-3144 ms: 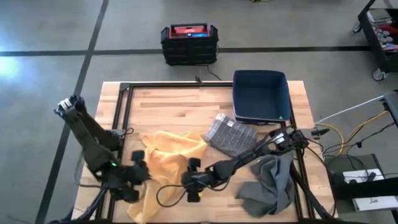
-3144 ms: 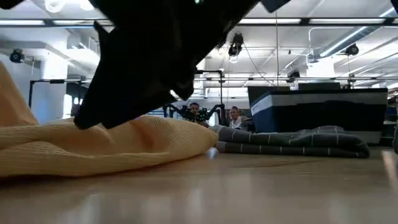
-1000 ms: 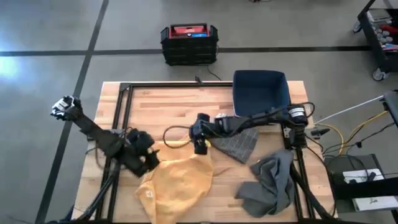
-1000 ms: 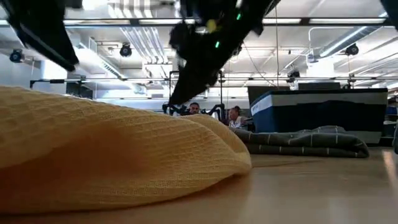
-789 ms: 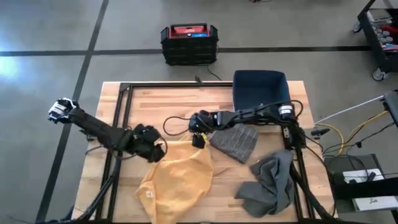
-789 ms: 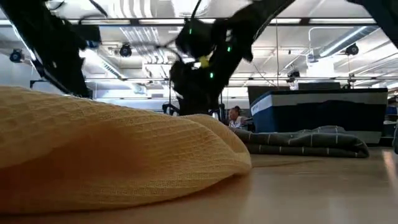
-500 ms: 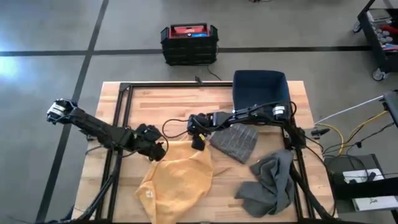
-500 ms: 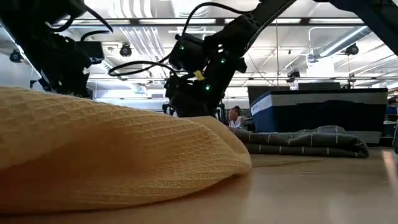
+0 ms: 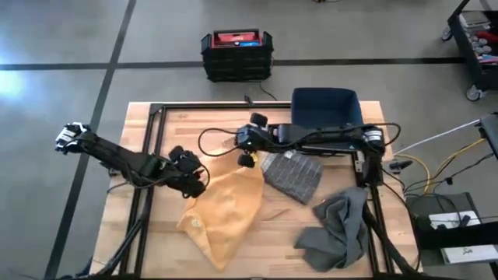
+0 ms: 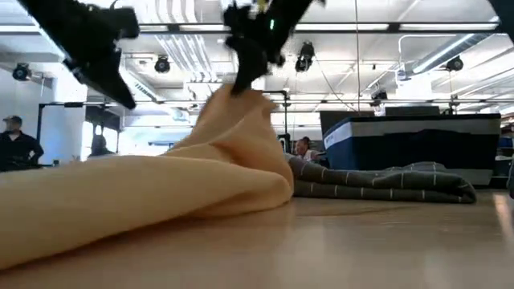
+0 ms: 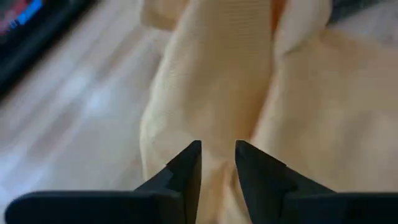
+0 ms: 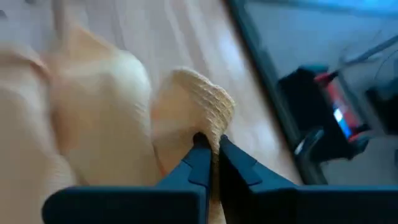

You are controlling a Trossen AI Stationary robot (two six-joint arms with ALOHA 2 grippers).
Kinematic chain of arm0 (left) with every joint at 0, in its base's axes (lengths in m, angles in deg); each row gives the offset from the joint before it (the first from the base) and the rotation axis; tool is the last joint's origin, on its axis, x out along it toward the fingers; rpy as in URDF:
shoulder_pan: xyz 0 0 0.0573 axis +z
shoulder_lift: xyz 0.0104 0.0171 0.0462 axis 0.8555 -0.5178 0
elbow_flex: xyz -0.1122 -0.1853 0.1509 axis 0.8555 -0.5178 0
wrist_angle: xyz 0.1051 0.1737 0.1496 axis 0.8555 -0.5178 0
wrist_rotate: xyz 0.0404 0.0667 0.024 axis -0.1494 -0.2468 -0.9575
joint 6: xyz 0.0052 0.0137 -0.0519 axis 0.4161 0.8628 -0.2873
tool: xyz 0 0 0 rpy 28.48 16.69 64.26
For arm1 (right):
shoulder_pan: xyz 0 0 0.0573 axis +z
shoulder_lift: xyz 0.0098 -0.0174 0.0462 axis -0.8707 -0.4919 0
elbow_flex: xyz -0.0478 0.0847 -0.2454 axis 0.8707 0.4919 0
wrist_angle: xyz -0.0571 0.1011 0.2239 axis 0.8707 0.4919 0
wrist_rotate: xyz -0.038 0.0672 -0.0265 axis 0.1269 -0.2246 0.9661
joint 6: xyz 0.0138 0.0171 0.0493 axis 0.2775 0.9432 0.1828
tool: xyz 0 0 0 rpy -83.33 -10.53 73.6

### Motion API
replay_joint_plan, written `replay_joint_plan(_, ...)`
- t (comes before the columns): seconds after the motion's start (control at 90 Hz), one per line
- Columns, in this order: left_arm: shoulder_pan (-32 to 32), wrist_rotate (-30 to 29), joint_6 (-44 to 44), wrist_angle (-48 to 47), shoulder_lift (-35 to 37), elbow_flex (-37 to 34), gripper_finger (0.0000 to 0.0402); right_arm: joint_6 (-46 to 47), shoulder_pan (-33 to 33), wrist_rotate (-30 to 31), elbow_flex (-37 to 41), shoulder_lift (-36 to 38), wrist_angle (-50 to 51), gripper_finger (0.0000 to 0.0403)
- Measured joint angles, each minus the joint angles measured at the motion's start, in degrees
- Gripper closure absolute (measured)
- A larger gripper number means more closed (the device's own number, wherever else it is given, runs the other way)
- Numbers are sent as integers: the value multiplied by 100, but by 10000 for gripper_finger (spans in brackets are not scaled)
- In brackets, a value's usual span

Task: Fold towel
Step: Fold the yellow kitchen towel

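**Q:** Trying to work out the left side first. Why park the left gripper point(image 9: 189, 173) right beside the yellow towel point(image 9: 226, 206) with fingers point(image 11: 186, 169) slightly apart and nothing pinched?

**A:** Probably lined up to take the near left edge, or just free of it. Hard to say which. Hovers clear of the cloth in the low view, anyway

**Q:** And the middle? Why the tent shape?

**A:** Comes from the right gripper point(image 9: 247, 153), clamped on a corner of the towel and holding it up off the table point(image 9: 202, 128). Rest of it lies bunched mid-table. Looks like a lift to spread it before any fold

**Q:** Worth worrying about the folded grey checked cloth point(image 9: 294, 173) just right of it?

**A:** Close enough to snag, maybe. Blue bin point(image 9: 327, 117) well out of the way
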State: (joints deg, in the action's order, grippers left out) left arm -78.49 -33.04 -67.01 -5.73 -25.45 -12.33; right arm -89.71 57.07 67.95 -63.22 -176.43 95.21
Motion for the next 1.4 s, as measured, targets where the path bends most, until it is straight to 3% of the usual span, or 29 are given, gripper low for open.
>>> replay_joint_plan(0.144,87,-438,288,-112,61,100,307,0,132,73,-82,-14,165,402)
replay_joint_plan(0.311,704,-410,823,76,73,-39,223,6,147,218,-144,-5,150,403)
replay_joint_plan(0.5,1427,1006,2355,1544,-57,-434,126,-63,147,244,-389,-3,242,403)
replay_joint_plan(0.6,1538,1862,2917,2747,-217,-780,98,-65,146,243,-433,0,344,403)
replay_joint_plan(0.656,1534,2040,3069,3266,-337,-982,93,-66,130,240,-421,-2,336,403)
replay_joint_plan(0.811,1598,1854,3214,3910,-854,-1466,93,-72,116,244,-382,-2,333,403)
replay_joint_plan(0.967,1401,3217,2252,4011,-1349,-1532,102,-104,95,242,-376,-2,343,403)
replay_joint_plan(1.044,1015,3607,1687,3987,-1527,-1459,128,-109,19,244,-376,-2,348,403)
replay_joint_plan(1.133,439,3595,1233,4156,-1702,-1329,168,-149,-79,249,-376,-2,355,403)
replay_joint_plan(1.322,-703,3689,773,5717,-2350,-1302,244,-263,-266,247,-372,-2,339,403)
replay_joint_plan(1.4,-935,3858,418,5793,-2545,-1282,267,-331,-337,247,-372,-2,335,403)
